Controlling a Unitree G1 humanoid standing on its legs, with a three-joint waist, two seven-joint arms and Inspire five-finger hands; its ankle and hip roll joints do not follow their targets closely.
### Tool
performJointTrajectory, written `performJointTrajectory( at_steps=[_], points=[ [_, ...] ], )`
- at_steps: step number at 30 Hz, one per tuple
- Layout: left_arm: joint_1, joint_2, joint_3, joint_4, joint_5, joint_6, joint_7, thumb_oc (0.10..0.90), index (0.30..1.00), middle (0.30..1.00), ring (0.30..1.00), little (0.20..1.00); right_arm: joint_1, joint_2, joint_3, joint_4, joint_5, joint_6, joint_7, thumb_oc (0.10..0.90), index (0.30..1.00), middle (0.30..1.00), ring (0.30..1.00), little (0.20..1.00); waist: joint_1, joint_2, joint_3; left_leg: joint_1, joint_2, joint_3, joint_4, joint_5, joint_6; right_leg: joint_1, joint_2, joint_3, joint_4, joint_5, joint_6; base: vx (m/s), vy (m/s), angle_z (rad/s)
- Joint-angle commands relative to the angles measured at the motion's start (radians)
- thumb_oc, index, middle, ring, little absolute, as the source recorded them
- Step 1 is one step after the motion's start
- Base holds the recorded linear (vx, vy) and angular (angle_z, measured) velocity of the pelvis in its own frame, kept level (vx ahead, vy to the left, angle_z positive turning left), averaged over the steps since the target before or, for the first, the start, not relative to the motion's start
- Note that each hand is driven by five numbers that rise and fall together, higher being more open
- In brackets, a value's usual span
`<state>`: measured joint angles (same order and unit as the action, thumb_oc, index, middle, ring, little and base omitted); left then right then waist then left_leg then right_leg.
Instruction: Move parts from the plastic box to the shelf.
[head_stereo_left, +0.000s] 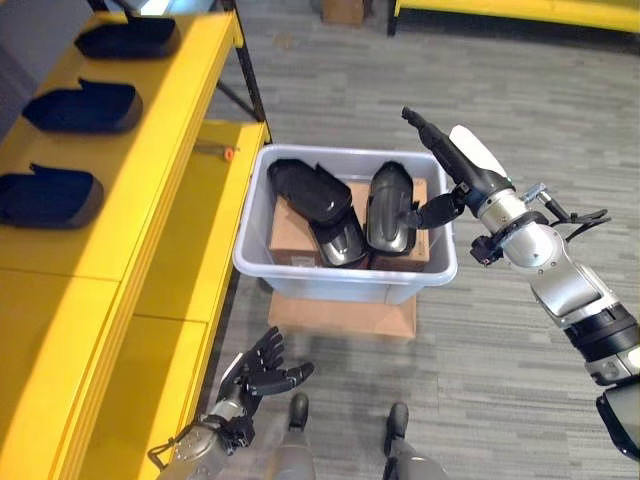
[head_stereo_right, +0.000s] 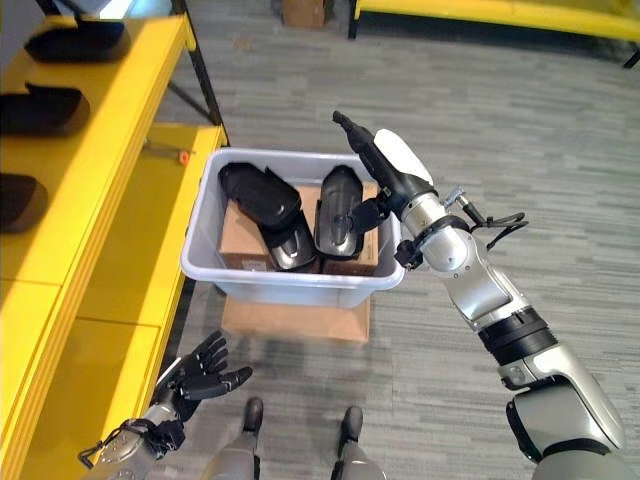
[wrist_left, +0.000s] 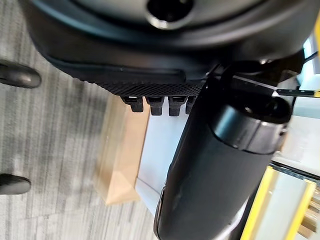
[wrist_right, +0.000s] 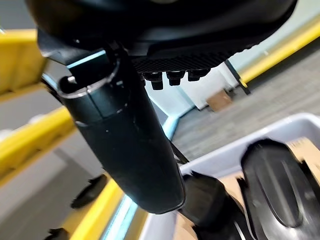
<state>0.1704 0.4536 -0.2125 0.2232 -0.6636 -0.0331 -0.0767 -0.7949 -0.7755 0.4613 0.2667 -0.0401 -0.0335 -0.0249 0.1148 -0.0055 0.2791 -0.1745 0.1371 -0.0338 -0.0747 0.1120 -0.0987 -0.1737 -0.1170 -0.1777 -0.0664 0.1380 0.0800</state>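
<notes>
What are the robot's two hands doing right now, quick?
Left hand: open, fingers spread, holding nothing, low beside the yellow metal shelf.
Right hand: open, fingers straight, empty, over the grey plastic box.

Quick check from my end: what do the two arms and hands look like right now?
Both arms are silver-grey metal with dark joint bands. The right hand is dark with a white cover along one side; thin black cables loop at its wrist. The left hand is dark with a white cover on its back, with segmented fingers.
</notes>
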Motion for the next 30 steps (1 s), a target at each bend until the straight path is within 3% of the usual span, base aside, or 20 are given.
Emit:
performJointTrajectory(
  at_steps=[1,9,30],
  points=[
    [-0.036,0.061,-0.014,-0.099,-0.027,-0.086,-0.003,0.9,1.0,1.0,1.0,1.0,-0.197,0.003,0.022,0.021,-0.036,-0.035,-0.075,0.9,1.0,1.0,1.0,1.0,0.005,-0.028,-0.02,0.008,0.059,-0.026,0.071,-0.099,0.014,-0.057,-0.118,0.036,0.143,-0.096,0.061,-0.07,0.007,0.0],
    [-0.068,0.062,-0.029,-0.101,-0.047,-0.097,0.035,0.9,1.0,1.0,1.0,1.0,-0.375,0.072,0.122,0.208,-0.037,0.006,-0.099,0.9,1.0,1.0,1.0,1.0,0.02,-0.04,0.038,-0.045,0.059,-0.031,0.098,-0.093,0.015,-0.102,-0.117,0.041,0.159,-0.082,0.056,-0.03,0.0,0.0],
    [-0.113,0.071,-0.04,-0.108,-0.054,-0.113,0.08,0.9,1.0,1.0,1.0,1.0,-0.491,0.127,0.166,0.375,-0.095,0.048,-0.162,0.9,1.0,1.0,1.0,1.0,0.032,-0.055,0.102,-0.128,0.052,-0.051,0.153,-0.102,0.019,-0.154,-0.119,0.034,0.18,-0.076,0.052,0.0,0.002,0.02]
  ],
)
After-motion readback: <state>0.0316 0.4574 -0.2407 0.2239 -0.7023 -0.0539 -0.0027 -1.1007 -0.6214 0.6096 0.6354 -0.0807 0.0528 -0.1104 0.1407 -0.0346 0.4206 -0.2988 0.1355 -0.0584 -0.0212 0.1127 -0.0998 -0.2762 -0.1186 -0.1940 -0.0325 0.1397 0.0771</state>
